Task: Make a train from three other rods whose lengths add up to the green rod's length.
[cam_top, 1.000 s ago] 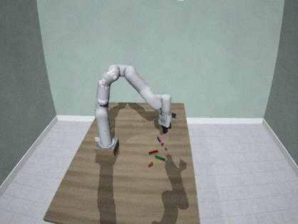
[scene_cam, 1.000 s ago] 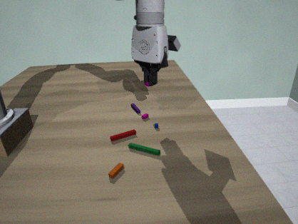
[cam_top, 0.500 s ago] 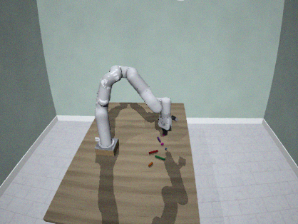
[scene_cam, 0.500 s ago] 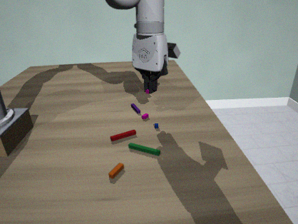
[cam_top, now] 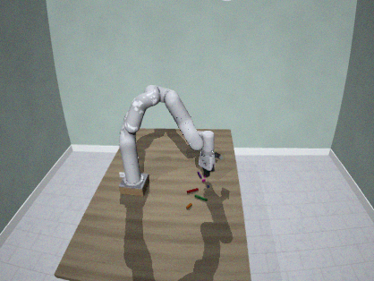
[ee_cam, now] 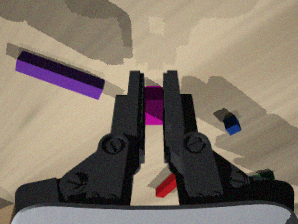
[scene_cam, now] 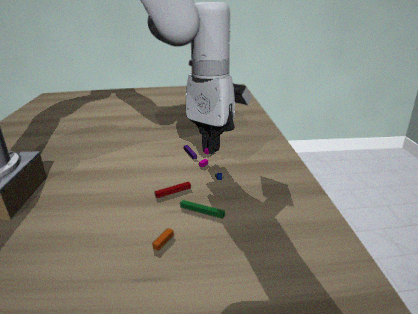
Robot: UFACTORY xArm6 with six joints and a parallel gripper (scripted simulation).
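Between the two black fingertips of the gripper (cam_top: 207,174) (scene_cam: 210,149) (ee_cam: 153,75), a short magenta rod (scene_cam: 206,151) (ee_cam: 154,105) is grasped, the fingers nearly together with the rod filling the narrow gap. From where I stand I cannot tell whether it touches the wooden table (cam_top: 170,242) (scene_cam: 100,280) (ee_cam: 30,130).

Just nearer to me than the fingertips lies a second magenta rod (cam_top: 203,181) (scene_cam: 203,163), flat on the wood. To the left of the fingers, as I look, a purple rod (cam_top: 199,174) (scene_cam: 190,152) (ee_cam: 60,75) lies at a slant, near that second magenta one and apart from it. A tiny blue rod (cam_top: 208,186) (scene_cam: 219,176) (ee_cam: 232,125) (easy to miss, in the arm's shadow) sits nearer to me and a little right of the fingers.

Farther out from the fingers, toward me and to the left, is a red rod (cam_top: 192,191) (scene_cam: 173,190) (ee_cam: 166,186). Beyond it, the green rod (cam_top: 200,198) (scene_cam: 202,209) (ee_cam: 263,175) lies flat and separate. Farthest from the fingers is an orange rod (cam_top: 189,206) (scene_cam: 163,239), angled on its own.

Gripper: lower than in both earlier exterior pictures, its fingertips (cam_top: 207,173) (scene_cam: 211,149) now down near the small rods.
Pink rod in the fingers (scene_cam: 206,150): brought down with them, now just beside the loose pink rod (cam_top: 204,181) (scene_cam: 203,163), where a clear space stood between the two.
Forearm (cam_top: 183,118) (scene_cam: 175,20): dropped too, showing more at the top of the exterior view.
Arm's shadow (cam_top: 216,219) (scene_cam: 277,192): slid toward the gripper, its tip now reaching the blue rod (cam_top: 208,186) (scene_cam: 219,176) (ee_cam: 232,125).
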